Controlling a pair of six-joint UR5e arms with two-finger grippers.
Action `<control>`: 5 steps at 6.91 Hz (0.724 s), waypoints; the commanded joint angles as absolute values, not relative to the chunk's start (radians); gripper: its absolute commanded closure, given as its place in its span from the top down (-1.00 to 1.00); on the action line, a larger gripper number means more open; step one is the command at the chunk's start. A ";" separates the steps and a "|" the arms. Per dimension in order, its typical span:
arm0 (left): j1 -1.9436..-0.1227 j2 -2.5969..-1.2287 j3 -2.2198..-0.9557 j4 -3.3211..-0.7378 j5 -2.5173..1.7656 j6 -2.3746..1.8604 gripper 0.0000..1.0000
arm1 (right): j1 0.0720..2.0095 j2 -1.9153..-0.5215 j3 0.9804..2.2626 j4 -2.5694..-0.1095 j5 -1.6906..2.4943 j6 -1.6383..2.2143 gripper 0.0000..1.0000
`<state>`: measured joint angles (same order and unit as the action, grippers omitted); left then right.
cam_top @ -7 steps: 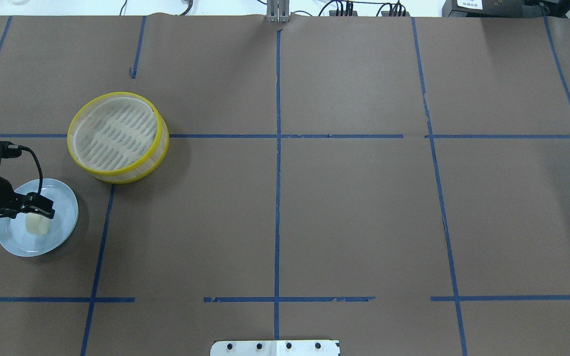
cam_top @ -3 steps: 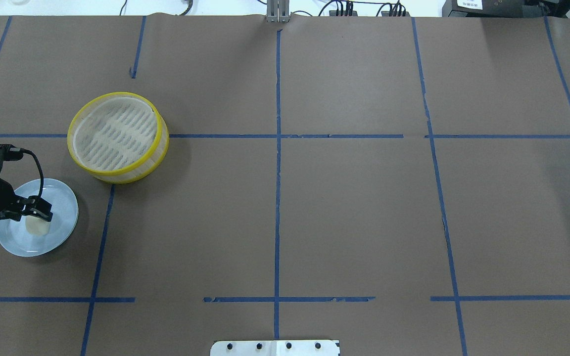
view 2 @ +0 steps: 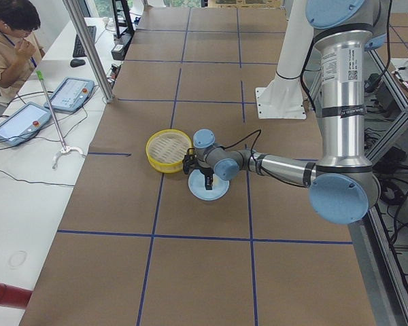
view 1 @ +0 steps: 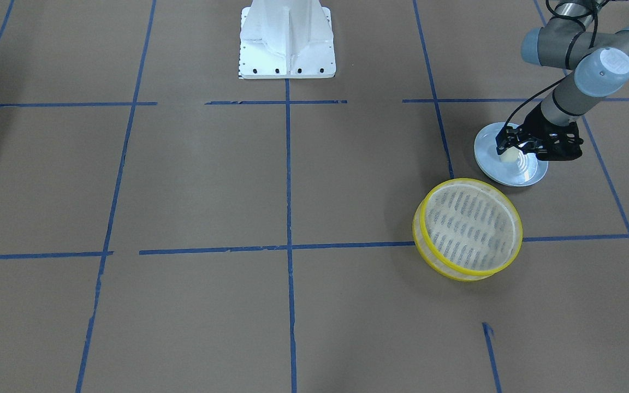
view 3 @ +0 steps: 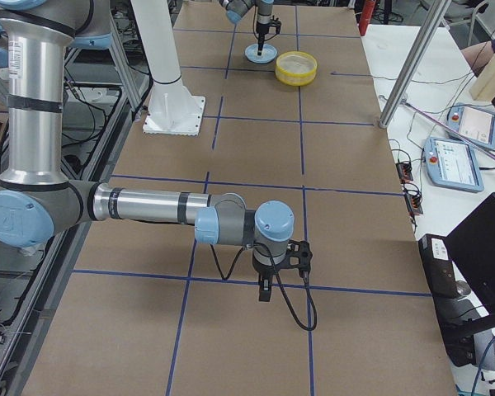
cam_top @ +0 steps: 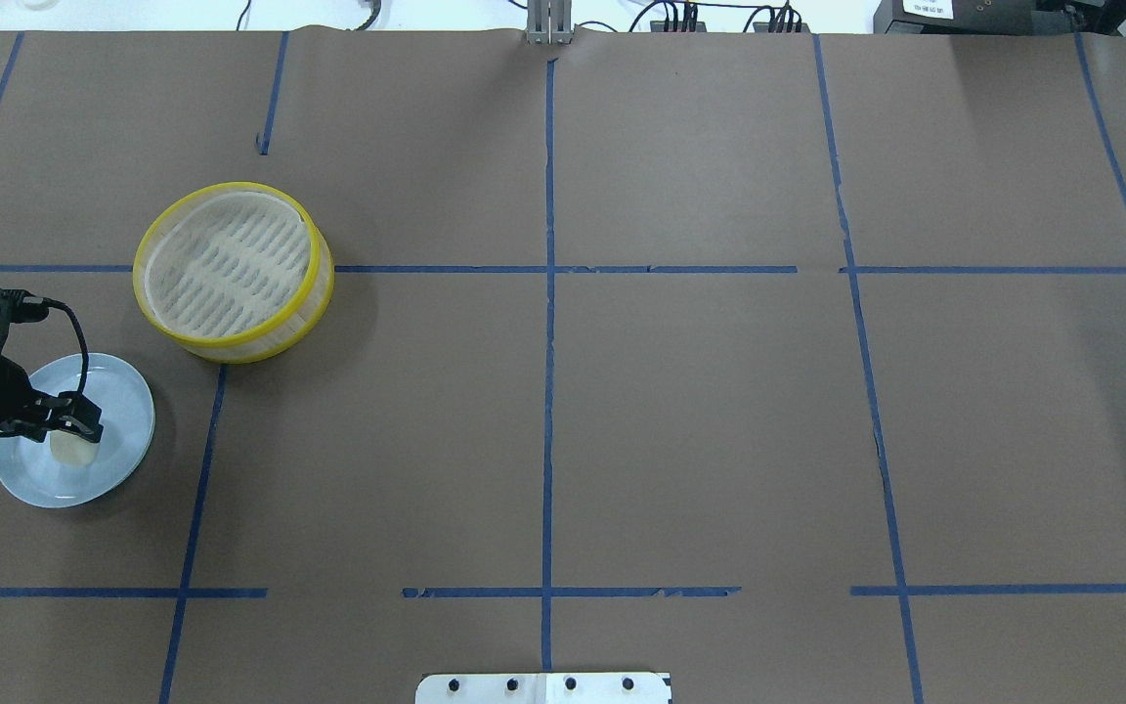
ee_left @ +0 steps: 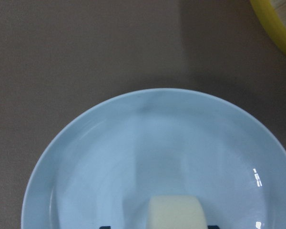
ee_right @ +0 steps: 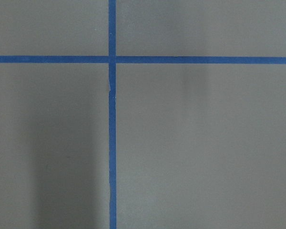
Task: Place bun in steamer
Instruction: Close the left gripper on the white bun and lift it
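Bun (ee_left: 176,212) resting on the pale blue plate (cam_top: 128,411), between the parted jaws of the left gripper (cam_top: 79,422), which flank it apparently unclamped, placed for closing and lifting toward the yellow-rimmed steamer (cam_top: 231,186) beyond the jaws.

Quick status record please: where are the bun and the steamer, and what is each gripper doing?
bun: small cream-white soft lump, on the pale blue round plate
steamer: round yellow-rimmed basket, empty, beside the plate, not touching it
left gripper: low over the plate, fingers either side of the bun, open
right gripper: far off over the brown-papered table; open or shut cannot be told
task: bun not yet in steamer
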<state>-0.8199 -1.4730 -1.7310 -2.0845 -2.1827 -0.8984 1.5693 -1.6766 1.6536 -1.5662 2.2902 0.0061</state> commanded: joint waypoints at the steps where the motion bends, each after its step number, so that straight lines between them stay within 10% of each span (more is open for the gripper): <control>1: -0.819 -1.476 -1.733 -2.083 -2.187 -0.899 -0.17 | 1.569 -1.677 1.654 -1.566 2.290 0.006 1.00; 5: -0.856 -1.482 -1.846 -2.071 -2.194 -0.899 -0.48 | 1.569 -1.677 1.654 -1.566 2.290 0.006 1.00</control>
